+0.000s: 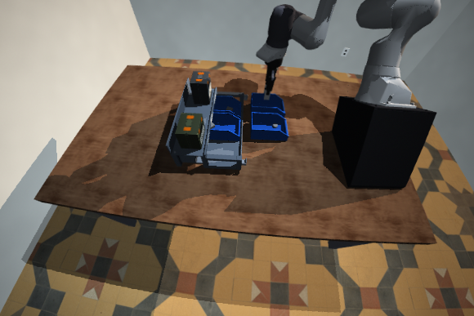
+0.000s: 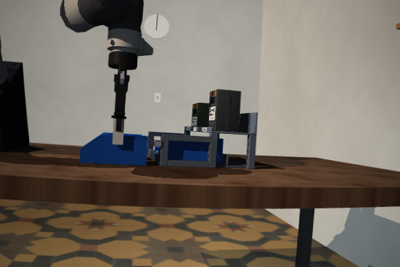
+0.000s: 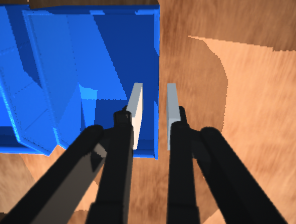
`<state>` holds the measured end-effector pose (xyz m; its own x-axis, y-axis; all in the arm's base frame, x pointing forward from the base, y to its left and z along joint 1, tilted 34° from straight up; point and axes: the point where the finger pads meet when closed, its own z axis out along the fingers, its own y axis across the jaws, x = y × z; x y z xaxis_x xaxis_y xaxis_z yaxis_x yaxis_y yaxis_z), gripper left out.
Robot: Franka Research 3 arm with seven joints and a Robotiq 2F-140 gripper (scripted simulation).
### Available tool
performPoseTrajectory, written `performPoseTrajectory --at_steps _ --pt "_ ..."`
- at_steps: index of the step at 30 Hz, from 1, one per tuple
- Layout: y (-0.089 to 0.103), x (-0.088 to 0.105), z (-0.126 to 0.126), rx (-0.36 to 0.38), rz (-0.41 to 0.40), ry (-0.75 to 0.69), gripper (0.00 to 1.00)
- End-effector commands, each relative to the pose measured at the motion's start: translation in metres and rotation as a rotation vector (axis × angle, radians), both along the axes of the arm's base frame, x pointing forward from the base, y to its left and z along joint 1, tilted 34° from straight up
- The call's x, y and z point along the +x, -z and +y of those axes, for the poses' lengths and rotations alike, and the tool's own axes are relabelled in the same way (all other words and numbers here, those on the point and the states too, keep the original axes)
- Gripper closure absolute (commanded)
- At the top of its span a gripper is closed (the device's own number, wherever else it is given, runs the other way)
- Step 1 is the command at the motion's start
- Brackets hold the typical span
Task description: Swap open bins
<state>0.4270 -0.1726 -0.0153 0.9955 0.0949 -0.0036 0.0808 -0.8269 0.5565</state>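
A blue open bin point(image 1: 268, 119) stands on the table just right of the grey shelf point(image 1: 204, 131); a small grey part point(image 1: 275, 126) lies near its front. A second blue bin point(image 1: 225, 119) sits in the shelf beside it. My gripper point(image 1: 266, 96) points straight down at the table bin's side wall. In the wrist view the fingers stand a little apart, one inside the bin point(image 3: 85, 80) and one outside, straddling the wall with a gap and not pressing it. The side view shows the fingertips point(image 2: 118, 139) at the top edge of the bin's point(image 2: 110, 152) near side wall.
Two dark device boxes point(image 1: 199, 87) point(image 1: 189, 129) stand on the shelf's upper board, left of the shelf bin. My black base pedestal point(image 1: 380, 144) stands at the table's right. The shelf frame point(image 2: 207, 149) encloses the shelf bin point(image 2: 193, 152).
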Motion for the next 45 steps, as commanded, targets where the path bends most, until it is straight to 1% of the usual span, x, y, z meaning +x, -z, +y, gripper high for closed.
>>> performPoseTrajectory --at_steps 1,10,23,25,40,45 --pt "-0.003 -0.003 0.0 -0.004 0.004 0.007 0.85" --pt "-0.01 -0.003 0.005 -0.004 0.004 0.007 0.85" --pt "-0.028 -0.004 0.017 -0.004 0.004 0.007 0.85" --pt "-0.028 -0.004 0.017 -0.004 0.004 0.007 0.85" --pt "-0.051 -0.005 0.032 -0.004 0.004 0.007 0.85" --pt "-0.055 -0.005 0.035 -0.004 0.004 0.007 0.85"
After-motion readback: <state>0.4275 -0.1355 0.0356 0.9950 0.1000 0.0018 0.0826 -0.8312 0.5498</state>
